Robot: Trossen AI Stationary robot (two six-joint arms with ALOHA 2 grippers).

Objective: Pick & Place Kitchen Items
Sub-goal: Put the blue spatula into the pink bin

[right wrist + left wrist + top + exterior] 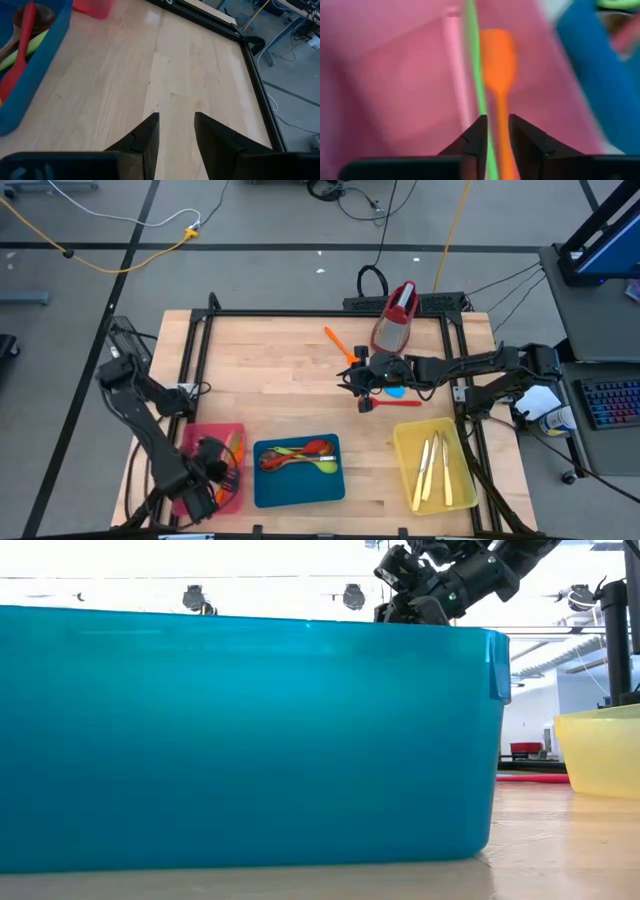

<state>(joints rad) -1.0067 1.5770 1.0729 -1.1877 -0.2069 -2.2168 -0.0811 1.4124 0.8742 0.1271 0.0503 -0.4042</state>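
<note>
My left gripper point(213, 462) point(497, 120) hangs over the red tray point(200, 435) at the near left, pointing down, fingers apart. In that tray lie an orange spatula point(497, 55) point(237, 448), a green one point(472, 60) and a pink one point(454, 65). The orange spatula's handle runs between the fingers. My right gripper point(362, 375) point(176, 117) is open over bare wood at mid table, holding nothing. Near it on the table lie an orange spatula point(338, 342), a blue one point(397, 390) and a red one point(392, 404). My left gripper comes from above with its fingers on either side of the orange spatula's handle point(502, 145), lying across it. Whether the fingers point(525, 140) touch the handle I cannot tell. The spatula's blade lies down in the red tray.
The blue tray point(298, 480) point(250, 740) holds red, green and brown spoons point(22, 35). Cream knives lie in the yellow tray point(405, 440) point(600, 750) at the near right. A red-topped grater point(395, 315) stands at the far edge. A black frame point(255, 85) rims the table.
</note>
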